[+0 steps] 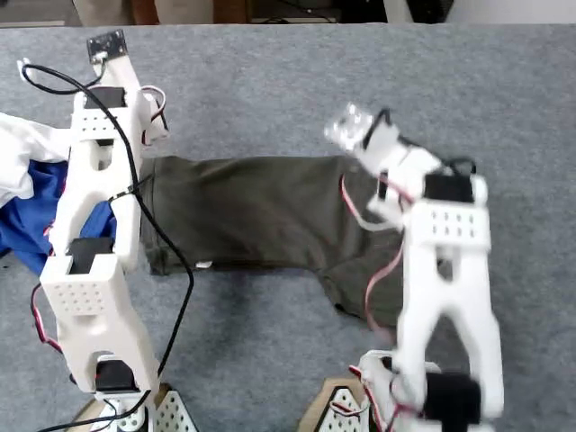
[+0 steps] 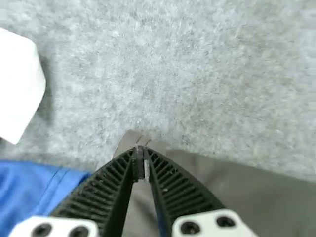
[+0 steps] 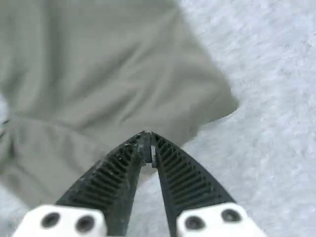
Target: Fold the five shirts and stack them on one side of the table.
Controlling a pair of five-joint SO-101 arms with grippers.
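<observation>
Here's the olive shirt [image 1: 261, 211], spread flat mid-table [image 1: 270, 81], one sleeve trailing off its near right corner. The left gripper [image 2: 140, 160] sits at the shirt's far left corner, jaws pressed tip to tip with nothing pinched between them. The right gripper [image 3: 149, 148] is at the far right corner, also closed tight, and it too looks to have no cloth caught. Just left of the olive shirt, a blue shirt [image 1: 22, 229] and a white garment [image 1: 22, 148] lie rumpled, unfolded. No tidy stack anywhere, so I'd call this early: the first shirt is spread out and the rest are waiting.
</observation>
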